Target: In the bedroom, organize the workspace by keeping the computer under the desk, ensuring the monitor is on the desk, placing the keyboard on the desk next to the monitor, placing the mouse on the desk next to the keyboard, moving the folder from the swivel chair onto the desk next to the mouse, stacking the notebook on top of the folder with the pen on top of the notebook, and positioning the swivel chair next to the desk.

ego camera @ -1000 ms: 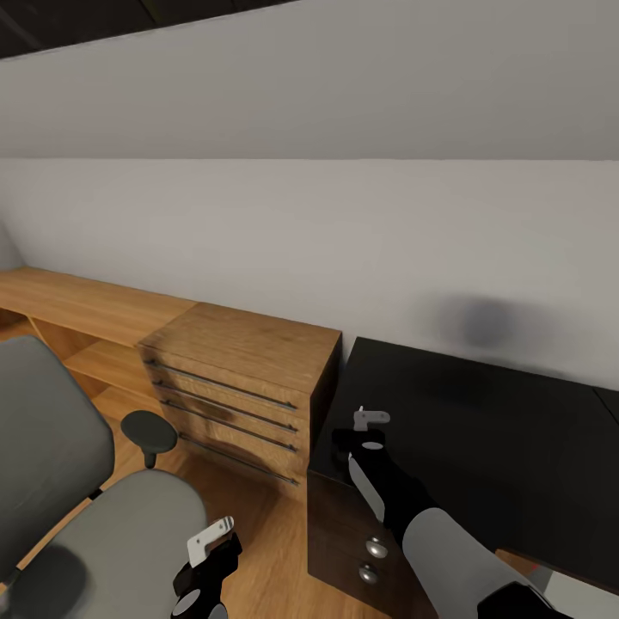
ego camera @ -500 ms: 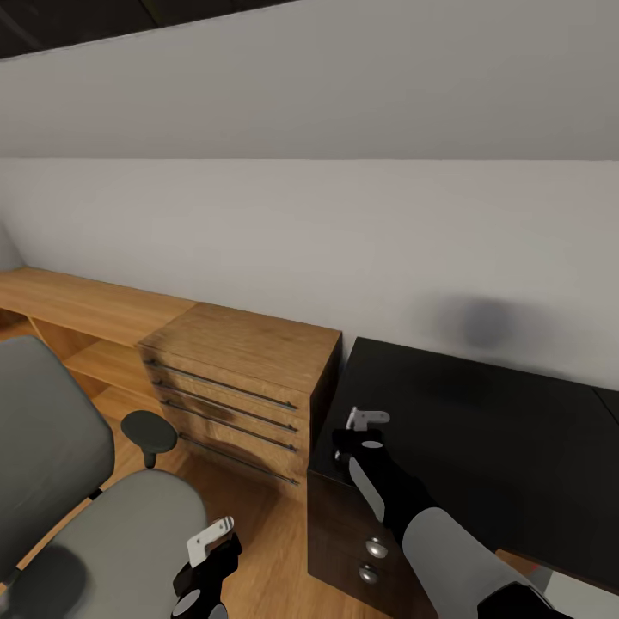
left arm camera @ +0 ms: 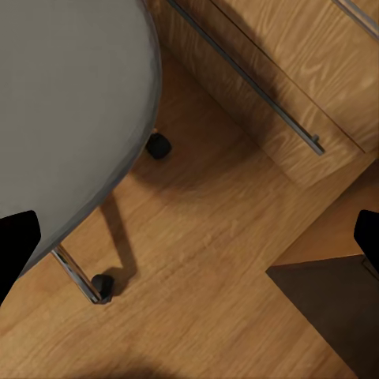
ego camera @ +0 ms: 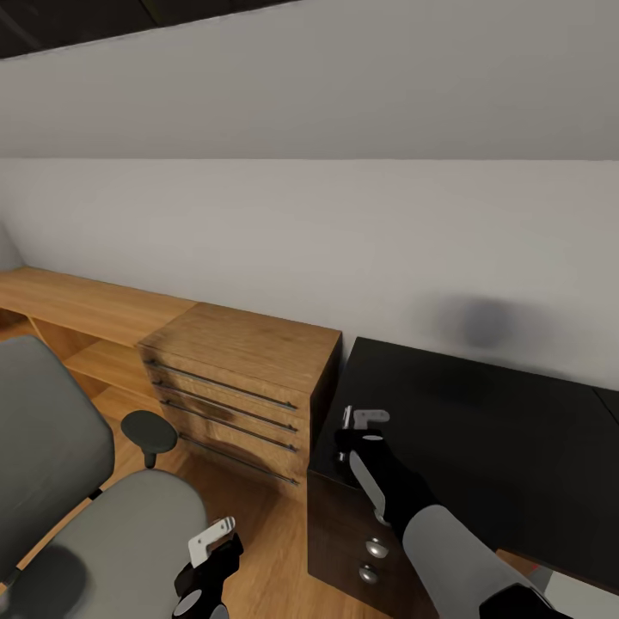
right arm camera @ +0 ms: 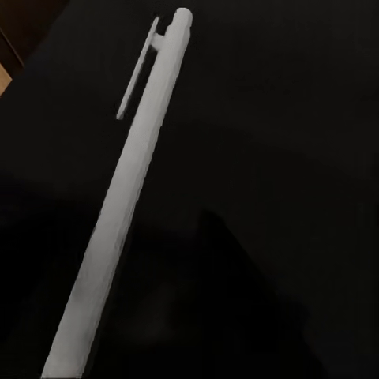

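My right gripper (ego camera: 364, 419) hovers over the front left corner of the black desk (ego camera: 481, 430), shut on a thin white pen (ego camera: 346, 422). In the right wrist view the pen (right arm camera: 126, 205) runs slantwise across the dark desktop, clip end away from me. The grey swivel chair (ego camera: 120, 533) stands on the floor at the lower left. My left gripper (ego camera: 211, 540) hangs open beside the seat edge, and the left wrist view shows its fingers (left arm camera: 17, 245) spread wide over the seat (left arm camera: 63, 103) and floor. Monitor, keyboard, mouse, folder and notebook are out of view.
A wooden drawer unit (ego camera: 241, 378) with long bar handles stands against the wall between the chair and the black desk. A low wooden shelf (ego camera: 77, 305) runs off to the left. The desk has small drawers with round knobs (ego camera: 376, 547). Chair casters (left arm camera: 158, 145) rest on the wood floor.
The right gripper has turned slightly, and the pen in it has swung out to the left, showing more of its length. The left arm and the camera have stayed put.
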`<state>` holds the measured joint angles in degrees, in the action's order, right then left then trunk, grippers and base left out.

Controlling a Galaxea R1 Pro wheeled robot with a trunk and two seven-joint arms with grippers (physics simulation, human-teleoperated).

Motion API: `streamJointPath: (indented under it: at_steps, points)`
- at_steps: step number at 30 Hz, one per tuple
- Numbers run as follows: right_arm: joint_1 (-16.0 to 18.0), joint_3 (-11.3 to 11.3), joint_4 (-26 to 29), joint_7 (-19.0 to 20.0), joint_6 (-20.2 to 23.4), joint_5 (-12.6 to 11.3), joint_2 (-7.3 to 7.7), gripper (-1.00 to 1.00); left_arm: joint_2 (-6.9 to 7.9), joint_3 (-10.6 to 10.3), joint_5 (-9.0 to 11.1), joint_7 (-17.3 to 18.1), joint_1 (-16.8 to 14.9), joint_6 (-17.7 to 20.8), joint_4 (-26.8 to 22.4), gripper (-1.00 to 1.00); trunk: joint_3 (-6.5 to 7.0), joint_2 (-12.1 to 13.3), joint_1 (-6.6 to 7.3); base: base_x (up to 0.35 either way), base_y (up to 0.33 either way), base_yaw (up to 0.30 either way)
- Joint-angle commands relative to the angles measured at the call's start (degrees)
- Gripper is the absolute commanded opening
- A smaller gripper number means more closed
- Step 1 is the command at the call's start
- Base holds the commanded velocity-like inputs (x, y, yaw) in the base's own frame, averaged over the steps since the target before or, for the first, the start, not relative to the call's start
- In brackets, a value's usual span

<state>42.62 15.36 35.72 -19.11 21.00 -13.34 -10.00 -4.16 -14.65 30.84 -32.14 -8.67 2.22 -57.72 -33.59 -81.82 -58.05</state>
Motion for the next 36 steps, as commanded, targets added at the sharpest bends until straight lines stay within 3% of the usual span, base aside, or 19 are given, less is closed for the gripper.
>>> streamJointPath:
  at_steps: [1, 16, 21, 28, 36]
  points:
    - [0.01, 0.09, -2.38, -0.41, 0.83, -0.59, 0.0, -1.0, 0.03, -0.1, 0.18, -0.38, -0.03, 0.24, -0.11, 1.0, -0.07, -0.03, 0.0, 0.0, 0.0, 0.0]
    - [0.01, -0.15, -2.32, -0.44, 1.88, -0.62, 0.0, -1.0, 0.03, -0.11, 0.27, -0.38, -0.03, 0.24, -0.11, 1.0, -0.07, -0.03, 0.0, 0.0, 0.0, 0.0]
    - [0.01, -0.51, -2.15, -0.42, 4.11, -0.63, 0.0, -1.0, 0.03, -0.11, 0.27, -0.38, -0.03, 0.24, -0.11, 1.0, -0.07, -0.03, 0.0, 0.0, 0.0, 0.0]
    - [0.01, -0.99, -1.11, -0.43, 5.48, -2.18, 0.0, -1.0, 0.03, -0.11, 0.27, -0.38, -0.03, 0.24, -0.11, 1.0, -0.07, -0.03, 0.0, 0.0, 0.0, 0.0]
    - [0.01, -1.03, -1.06, -0.48, 5.98, -2.29, 0.0, -1.0, 0.03, -0.11, 0.26, -0.38, -0.03, 0.24, -0.11, 1.0, -0.07, -0.03, 0.0, 0.0, 0.0, 0.0]
